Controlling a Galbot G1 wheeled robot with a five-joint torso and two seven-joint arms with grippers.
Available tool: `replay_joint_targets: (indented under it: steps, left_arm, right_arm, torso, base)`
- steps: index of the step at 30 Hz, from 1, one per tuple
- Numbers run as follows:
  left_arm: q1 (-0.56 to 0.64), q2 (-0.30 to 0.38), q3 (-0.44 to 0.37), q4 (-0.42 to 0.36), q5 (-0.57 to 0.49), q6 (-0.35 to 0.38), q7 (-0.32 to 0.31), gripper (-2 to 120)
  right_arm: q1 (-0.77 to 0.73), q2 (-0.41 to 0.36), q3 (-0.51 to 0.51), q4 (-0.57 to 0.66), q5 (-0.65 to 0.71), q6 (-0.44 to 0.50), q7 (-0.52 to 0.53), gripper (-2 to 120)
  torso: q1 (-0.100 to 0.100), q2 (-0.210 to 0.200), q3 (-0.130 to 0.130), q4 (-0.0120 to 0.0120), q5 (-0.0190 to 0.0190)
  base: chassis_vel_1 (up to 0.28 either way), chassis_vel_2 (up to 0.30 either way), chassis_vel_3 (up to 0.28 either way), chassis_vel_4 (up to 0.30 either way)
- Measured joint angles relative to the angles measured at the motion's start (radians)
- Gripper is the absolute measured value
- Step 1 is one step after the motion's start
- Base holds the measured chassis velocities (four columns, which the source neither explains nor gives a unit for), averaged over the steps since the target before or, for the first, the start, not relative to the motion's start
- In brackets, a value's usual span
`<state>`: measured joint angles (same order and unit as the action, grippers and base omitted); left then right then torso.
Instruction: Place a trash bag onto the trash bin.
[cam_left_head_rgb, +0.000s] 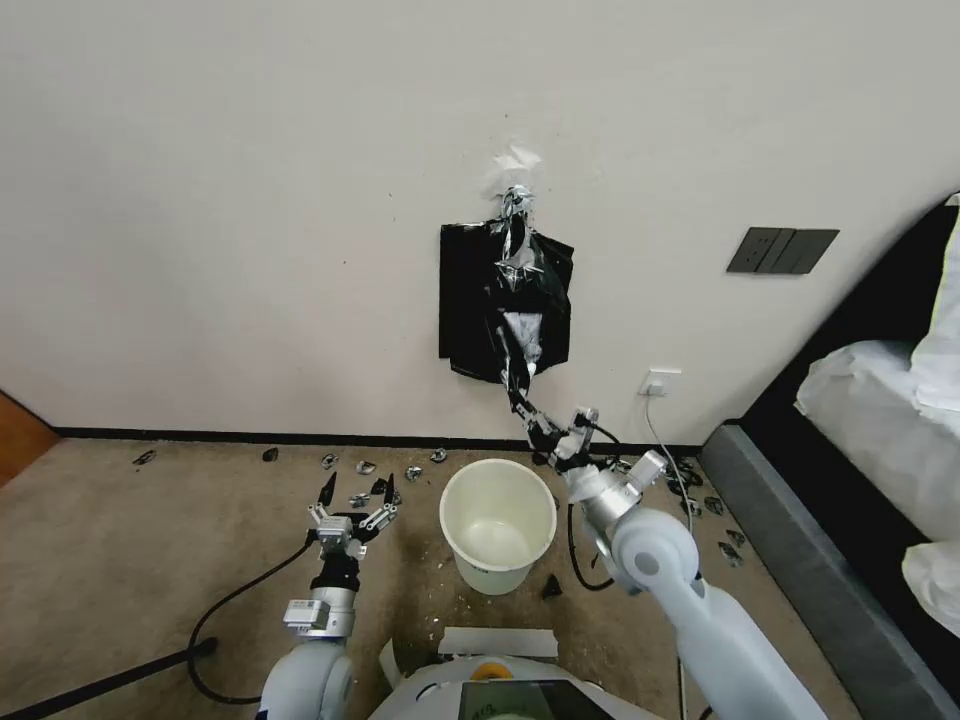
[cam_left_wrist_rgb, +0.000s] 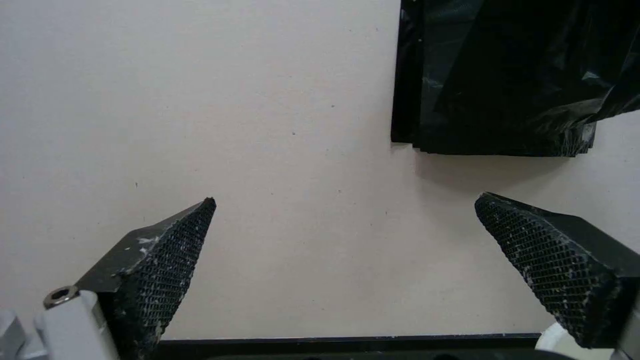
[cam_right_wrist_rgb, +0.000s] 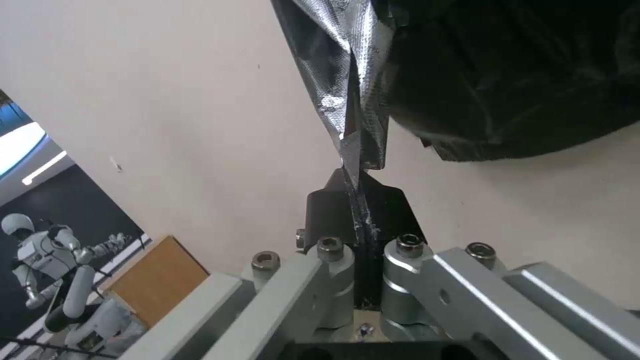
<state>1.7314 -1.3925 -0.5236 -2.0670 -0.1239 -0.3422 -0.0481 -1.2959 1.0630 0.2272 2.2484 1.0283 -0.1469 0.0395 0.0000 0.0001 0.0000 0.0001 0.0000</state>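
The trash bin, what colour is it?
Cream-white, plain, with no pattern; the trash bin shows best in the head view.

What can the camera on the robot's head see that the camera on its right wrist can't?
Head view alone: the trash bin on the floor by the wall, and the left gripper open beside it. Right wrist view alone: a close look at the right gripper pinching a stretched strip of the trash bag. Both show that black bag hanging on the wall.

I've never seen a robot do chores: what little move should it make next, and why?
Probably keep pulling down and away from the wall: the right gripper is shut on the trash bag, stretched taut but attached to the bundle. The trash bin stands below; the left gripper waits open.
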Motion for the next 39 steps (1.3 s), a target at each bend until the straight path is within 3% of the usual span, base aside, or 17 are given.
replay_joint_targets:
  steps: [11, 28, 32, 33, 36, 37, 39]
  left_arm:
    - [0.002, -0.001, 0.008, -0.007, 0.000, 0.004, 0.000, 100]
    - [-0.013, 0.025, 0.034, -0.051, -0.005, 0.023, -0.003, 100]
    - [-0.024, 0.130, 0.057, -0.118, -0.065, 0.045, -0.006, 100]
    - [-0.024, 0.130, 0.057, -0.118, -0.065, 0.045, -0.006, 100]
    - [-0.058, 0.256, 0.046, -0.168, -0.153, 0.077, -0.020, 100]
    - [-0.058, 0.256, 0.046, -0.168, -0.153, 0.077, -0.020, 100]
    - [-0.132, 0.385, 0.038, -0.229, -0.272, 0.132, -0.035, 100]
  right_arm:
    - [-0.064, -0.020, -0.015, 0.010, -0.056, 0.034, -0.029, 0]
    - [-0.026, -0.021, -0.045, -0.004, -0.100, 0.059, -0.024, 0]
    - [0.035, -0.021, -0.015, 0.015, -0.050, 0.057, 0.020, 0]
    - [0.035, -0.021, -0.015, 0.015, -0.050, 0.057, 0.020, 0]
    - [0.069, -0.024, 0.000, 0.020, -0.026, 0.052, 0.047, 0]
    - [0.069, -0.024, 0.000, 0.020, -0.026, 0.052, 0.047, 0]
    - [0.086, -0.029, 0.005, 0.023, -0.023, 0.047, 0.063, 0]
  torso:
    - [0.000, 0.000, 0.000, -0.0001, 0.0000]
    - [0.000, 0.000, 0.000, -0.0001, 0.0000]
    - [0.000, 0.000, 0.000, 0.0000, -0.0001]
    - [0.000, 0.000, 0.000, 0.0000, -0.0001]
    - [0.000, 0.000, 0.000, 0.0001, -0.0002]
    - [0.000, 0.000, 0.000, 0.0001, -0.0002]
    - [0.000, 0.000, 0.000, 0.0000, -0.0001]
  base:
    - [0.000, 0.000, 0.000, 0.000]
    - [0.000, 0.000, 0.000, 0.000]
    - [0.000, 0.000, 0.000, 0.000]
    - [0.000, 0.000, 0.000, 0.000]
    - [0.000, 0.000, 0.000, 0.000]
    - [0.000, 0.000, 0.000, 0.000]
    - [0.000, 0.000, 0.000, 0.000]
